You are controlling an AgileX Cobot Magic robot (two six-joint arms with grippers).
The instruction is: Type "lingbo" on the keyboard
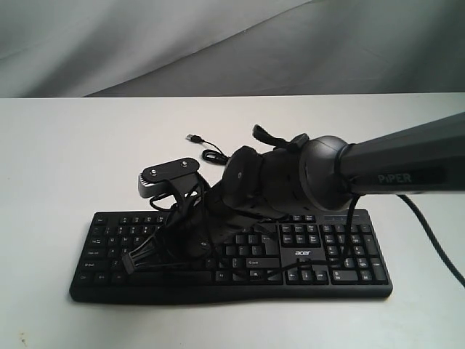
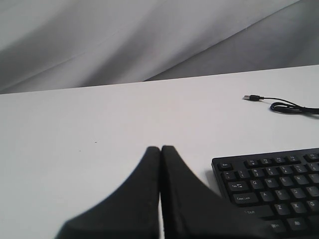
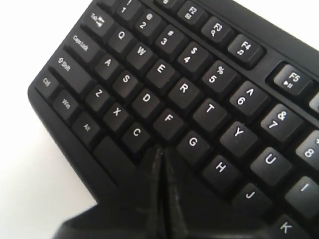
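The black keyboard (image 1: 341, 270) with white-lettered keys and an "acer" logo lies across the white table. My right gripper (image 1: 192, 244) reaches over it from the right and is shut, its tips down among the letter keys left of the middle. In the right wrist view the shut tips (image 3: 160, 150) rest on the keyboard (image 3: 164, 69) in the bottom letter row, just past C and below F and G; the key under them is hidden. My left gripper (image 2: 161, 148) is shut on nothing, held up well short of the Esc corner of the keyboard (image 2: 279, 184).
The keyboard's thin black cable (image 1: 207, 151) lies coiled on the table behind it, its USB plug (image 2: 250, 97) loose. A grey cloth backdrop (image 1: 218, 43) rises behind the table. The right arm (image 1: 407, 163) and its hanging wires cover the keyboard's middle.
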